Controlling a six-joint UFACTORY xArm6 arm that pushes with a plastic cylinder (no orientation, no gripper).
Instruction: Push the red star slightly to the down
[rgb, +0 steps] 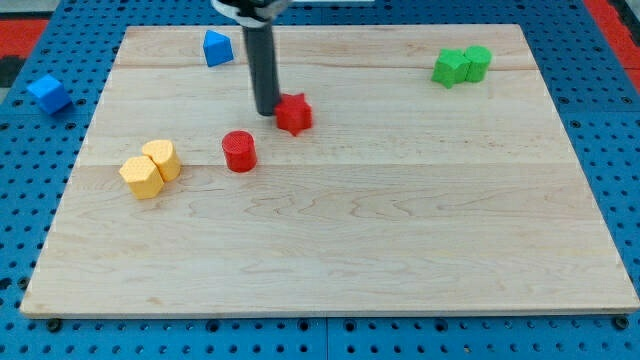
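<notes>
The red star (294, 114) lies on the wooden board (330, 240) above its middle, towards the view's left. My tip (267, 111) rests on the board right against the star's left side, touching or nearly touching it. The dark rod rises straight up from there to the view's top edge. A red cylinder (239, 151) stands below and to the left of the star, apart from it.
Two yellow blocks (150, 168) sit together at the board's left. A blue block (217, 47) lies near the top edge, left of the rod. Two green blocks (461, 65) sit at the top right. Another blue block (48, 93) lies off the board, at the left.
</notes>
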